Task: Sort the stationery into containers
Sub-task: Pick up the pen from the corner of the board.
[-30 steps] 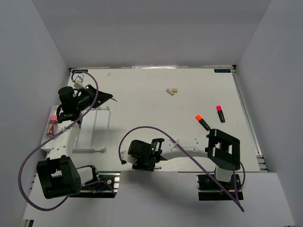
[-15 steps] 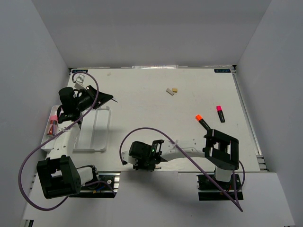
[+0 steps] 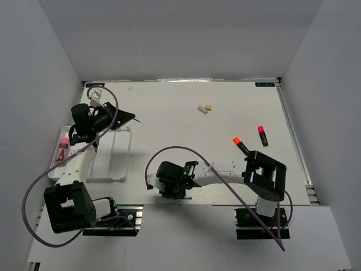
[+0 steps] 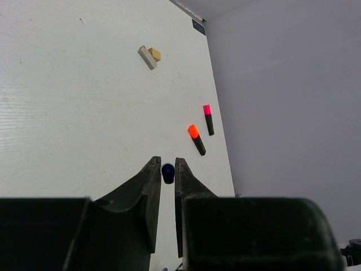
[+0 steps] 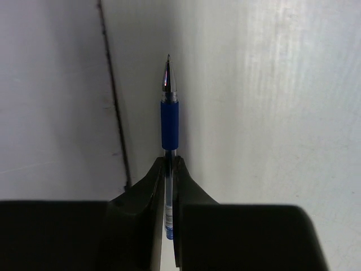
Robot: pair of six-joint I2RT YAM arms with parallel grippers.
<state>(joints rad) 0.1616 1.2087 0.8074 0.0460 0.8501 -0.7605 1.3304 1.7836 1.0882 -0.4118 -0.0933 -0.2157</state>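
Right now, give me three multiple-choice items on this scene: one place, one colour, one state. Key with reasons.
1. Where do the erasers lie?
A. At the near right corner
B. Far middle of the table, side by side
C. At the far left corner

2. Which cap colours do the highlighters have?
A. Orange and pink
B. Green and yellow
C. Both blue

3. What state is the right gripper in?
A. Open over bare table
B. Shut on an eraser
C. Shut on a blue pen

Key:
1 B: the top view shows them together toward the far edge, about mid-width.
2 A: one has an orange cap, the other a pink one, in both the top and left wrist views.
3 C: the right wrist view shows the fingers closed on the pen's barrel.
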